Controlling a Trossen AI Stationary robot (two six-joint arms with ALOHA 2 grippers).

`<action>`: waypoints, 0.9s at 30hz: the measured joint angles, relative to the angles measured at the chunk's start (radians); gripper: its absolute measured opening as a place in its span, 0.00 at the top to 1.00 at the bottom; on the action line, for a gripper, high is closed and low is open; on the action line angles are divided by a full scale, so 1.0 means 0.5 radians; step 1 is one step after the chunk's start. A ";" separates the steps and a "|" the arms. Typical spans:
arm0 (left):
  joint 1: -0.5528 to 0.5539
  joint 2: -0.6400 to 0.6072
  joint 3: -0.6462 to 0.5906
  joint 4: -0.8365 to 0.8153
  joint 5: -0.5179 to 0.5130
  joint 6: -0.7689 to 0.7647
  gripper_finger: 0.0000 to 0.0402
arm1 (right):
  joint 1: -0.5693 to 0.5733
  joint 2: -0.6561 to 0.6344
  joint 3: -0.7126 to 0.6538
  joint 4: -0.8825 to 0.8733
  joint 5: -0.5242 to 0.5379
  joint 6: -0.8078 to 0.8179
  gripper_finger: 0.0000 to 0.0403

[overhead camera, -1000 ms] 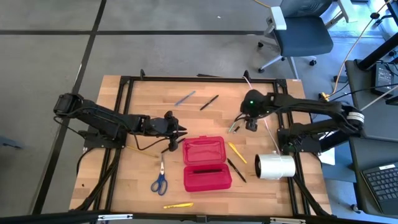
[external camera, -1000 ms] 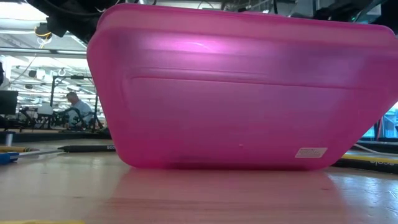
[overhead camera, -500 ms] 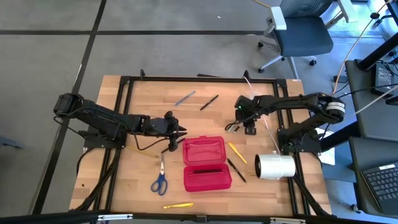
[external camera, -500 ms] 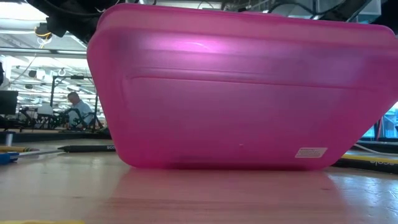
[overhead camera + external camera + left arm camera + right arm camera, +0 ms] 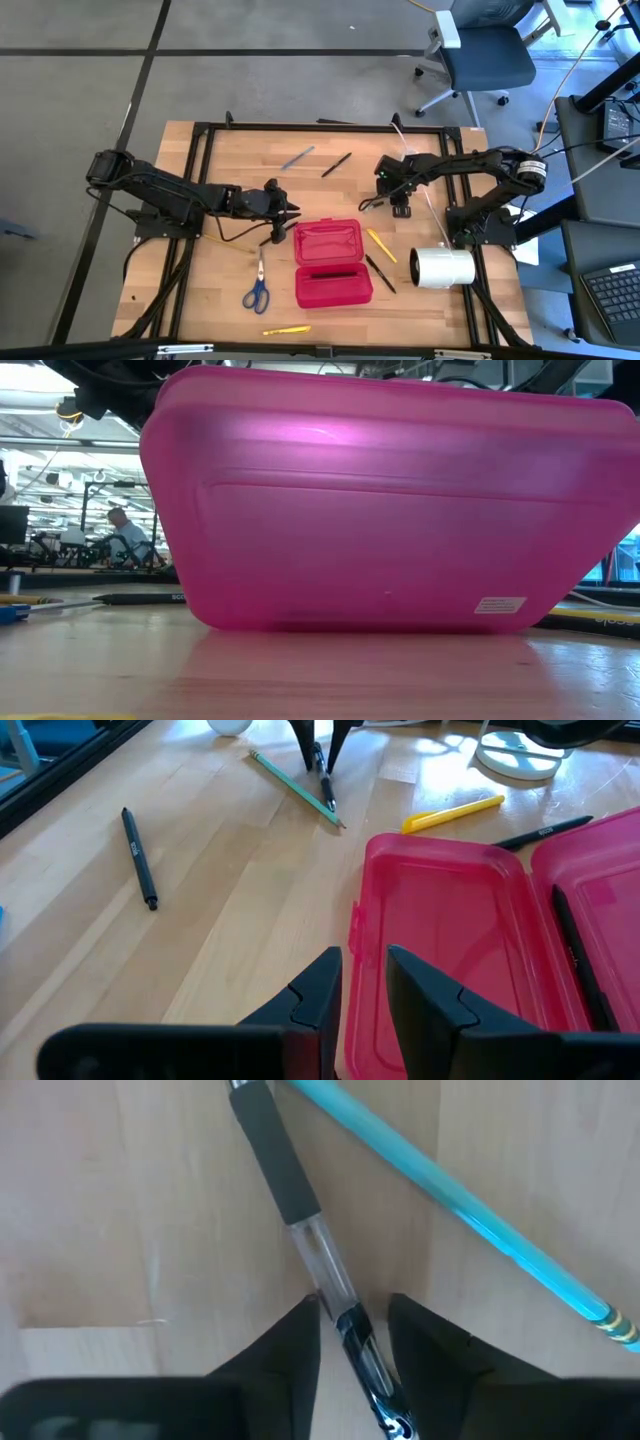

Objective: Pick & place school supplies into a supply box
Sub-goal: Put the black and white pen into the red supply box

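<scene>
The red supply box lies open mid-table, lid [image 5: 327, 240] on the far side and base [image 5: 333, 285] on the near side, with a black pen [image 5: 575, 950] inside. My right gripper [image 5: 352, 1342] points down, open, with one finger on each side of a clear-barrelled black-grip pen [image 5: 300, 1210] that lies on the table. A green pencil [image 5: 450, 1190] lies beside the pen. Whether the fingers touch the pen cannot be told. My left gripper [image 5: 362, 982] waits by the lid's left edge [image 5: 355, 925], slightly open and empty.
Blue-handled scissors [image 5: 257, 290] and a yellow pen [image 5: 287, 329] lie near the front left. A yellow pen [image 5: 381, 245], a black pen [image 5: 379, 272] and the big white roll [image 5: 443, 267] lie right of the box. A blue pencil [image 5: 297, 157] and a black pen [image 5: 336, 164] lie at the far side.
My right gripper has come down over the clear-barrelled pen beside the green pencil. The pens and the box have stayed where they were.
</scene>
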 joint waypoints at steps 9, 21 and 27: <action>0.000 0.000 0.000 0.000 0.000 0.000 0.81 | 0.001 0.002 -0.004 0.005 0.004 0.022 0.89; -0.001 0.000 0.000 0.000 0.000 -0.003 0.81 | 0.034 -0.162 -0.018 -0.081 0.011 0.138 0.89; -0.001 0.001 0.000 0.000 -0.001 -0.017 0.81 | 0.101 -0.305 -0.015 -0.099 -0.007 0.219 0.88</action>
